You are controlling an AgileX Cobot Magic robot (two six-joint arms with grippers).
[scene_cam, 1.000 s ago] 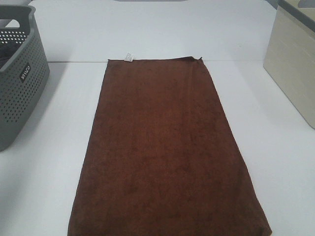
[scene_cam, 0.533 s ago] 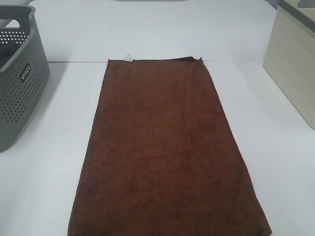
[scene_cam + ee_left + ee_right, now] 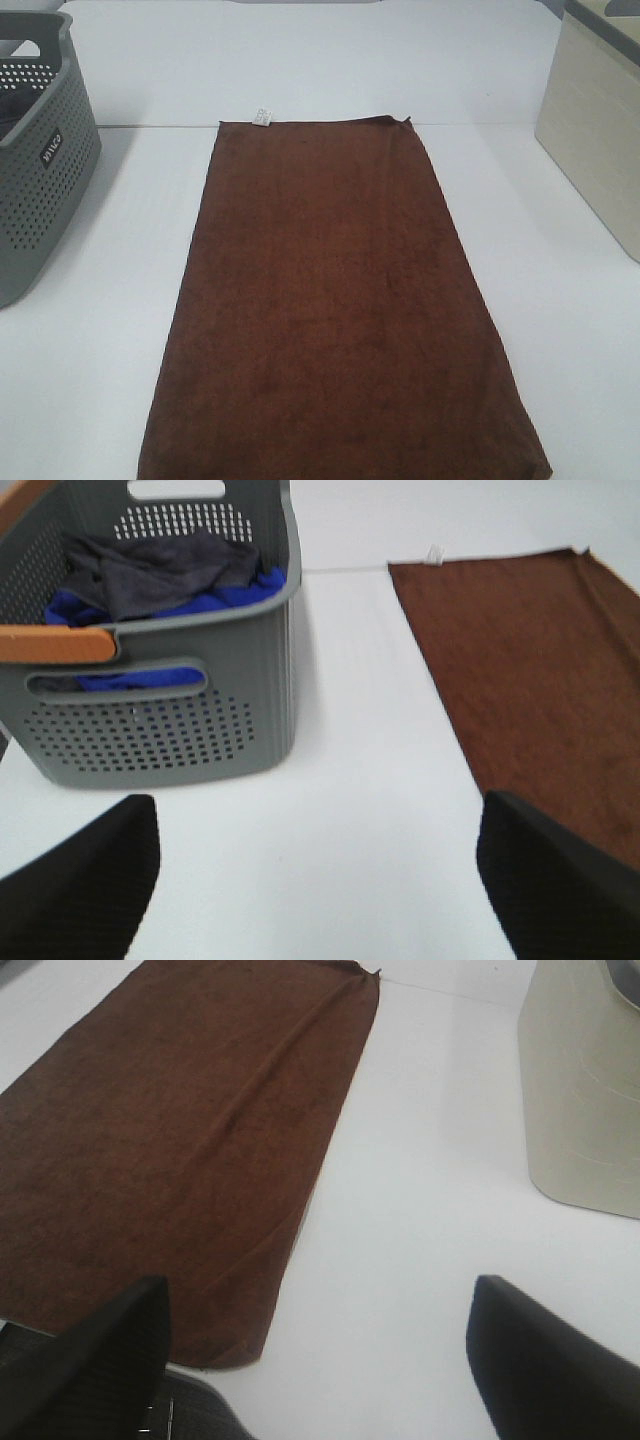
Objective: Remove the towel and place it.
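Note:
The dark brown towel [image 3: 330, 300] lies spread flat down the middle of the white table, its small white tag [image 3: 263, 117] at the far left corner. Neither gripper shows in the high view. In the left wrist view the towel [image 3: 530, 670] lies beside my left gripper [image 3: 320, 875], which hovers open over bare table between the towel and the grey basket [image 3: 160, 730]. My right gripper [image 3: 320, 1355] is also open and holds nothing; it hangs over bare table just off the towel's [image 3: 170, 1130] long right edge near its front corner.
The perforated grey basket [image 3: 40, 170] stands at the left and holds crumpled grey and blue cloths [image 3: 165, 575]. A beige bin [image 3: 600, 130] stands at the right edge, near my right gripper. White table [image 3: 110, 330] shows on both sides of the towel.

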